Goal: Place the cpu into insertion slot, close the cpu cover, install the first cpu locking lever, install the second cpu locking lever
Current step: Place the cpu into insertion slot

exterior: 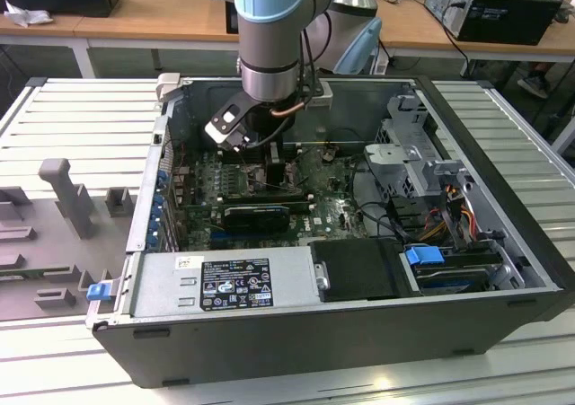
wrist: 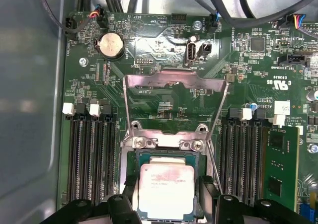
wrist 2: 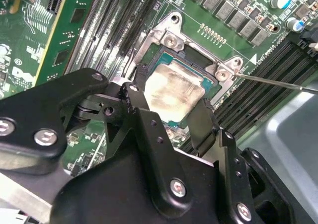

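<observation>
Two fingers [wrist 2: 135, 105] of the end effector [wrist 2: 167, 103] stand open above the cpu [wrist 2: 174, 87] — it sits directly beneath, squarely over the insertion slot [wrist 2: 166, 37].

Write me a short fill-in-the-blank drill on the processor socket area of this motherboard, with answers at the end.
1. The ____ lies in the insertion slot.
2. The cpu cover stands ____, tilted up off the slot rather than lying flat over it.
3. Long black memory slots flank the insertion slot on ____ sides.

Missing words: cpu; open; both.
</observation>
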{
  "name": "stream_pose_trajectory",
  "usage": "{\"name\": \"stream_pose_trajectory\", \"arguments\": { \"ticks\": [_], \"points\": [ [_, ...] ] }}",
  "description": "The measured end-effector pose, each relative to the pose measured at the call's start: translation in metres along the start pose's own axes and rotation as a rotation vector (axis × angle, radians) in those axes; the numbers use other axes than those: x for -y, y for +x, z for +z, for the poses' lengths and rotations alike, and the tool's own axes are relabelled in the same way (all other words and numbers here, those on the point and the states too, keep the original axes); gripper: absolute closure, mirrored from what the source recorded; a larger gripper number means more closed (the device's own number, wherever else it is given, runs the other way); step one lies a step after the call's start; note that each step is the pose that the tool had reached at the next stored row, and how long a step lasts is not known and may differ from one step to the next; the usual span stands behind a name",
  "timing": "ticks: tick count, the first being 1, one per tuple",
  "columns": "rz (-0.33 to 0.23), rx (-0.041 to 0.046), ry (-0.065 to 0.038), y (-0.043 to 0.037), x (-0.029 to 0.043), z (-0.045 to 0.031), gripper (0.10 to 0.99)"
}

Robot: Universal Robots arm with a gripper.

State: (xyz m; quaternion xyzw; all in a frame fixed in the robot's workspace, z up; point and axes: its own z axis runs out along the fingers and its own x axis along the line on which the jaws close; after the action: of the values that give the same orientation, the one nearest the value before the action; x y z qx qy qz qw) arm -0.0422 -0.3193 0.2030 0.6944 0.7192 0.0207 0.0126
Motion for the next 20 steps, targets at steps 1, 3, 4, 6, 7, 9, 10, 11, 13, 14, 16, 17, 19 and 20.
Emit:
{"name": "stream_pose_trajectory", "arguments": {
  "ticks": [1, 3, 4, 6, 7, 9, 10, 11, 13, 14, 16, 17, 19, 20],
  "points": [
    [0.000, -0.0001, 0.000, 0.0001, -0.0001, -0.0014, 0.486],
    [0.000, -0.0002, 0.000, 0.0001, -0.0002, -0.0044, 0.486],
    [0.000, -0.0001, 0.000, 0.0001, -0.0003, -0.0054, 0.486],
    [0.000, 0.0004, 0.000, 0.0001, -0.0004, -0.0071, 0.486],
    [0.000, 0.0004, 0.000, 0.0002, -0.0004, -0.0074, 0.502],
    [0.001, 0.0007, 0.000, 0.0001, -0.0005, -0.0081, 0.627],
    [0.001, 0.0008, 0.000, 0.0001, -0.0005, -0.0084, 0.686],
    [0.001, 0.0008, 0.000, 0.0001, -0.0005, -0.0090, 0.749],
    [0.001, 0.0007, 0.000, 0.0002, -0.0006, -0.0100, 0.808],
    [0.001, 0.0006, 0.000, 0.0002, -0.0006, -0.0103, 0.867],
    [0.001, 0.0008, 0.000, 0.0002, -0.0006, -0.0112, 0.937],
    [0.001, 0.0008, 0.000, 0.0002, -0.0007, -0.0120, 0.937],
    [0.001, 0.0005, 0.000, 0.0002, -0.0007, -0.0120, 0.937],
    [0.001, 0.0007, 0.000, 0.0002, -0.0007, -0.0121, 0.937]
  ]
}}
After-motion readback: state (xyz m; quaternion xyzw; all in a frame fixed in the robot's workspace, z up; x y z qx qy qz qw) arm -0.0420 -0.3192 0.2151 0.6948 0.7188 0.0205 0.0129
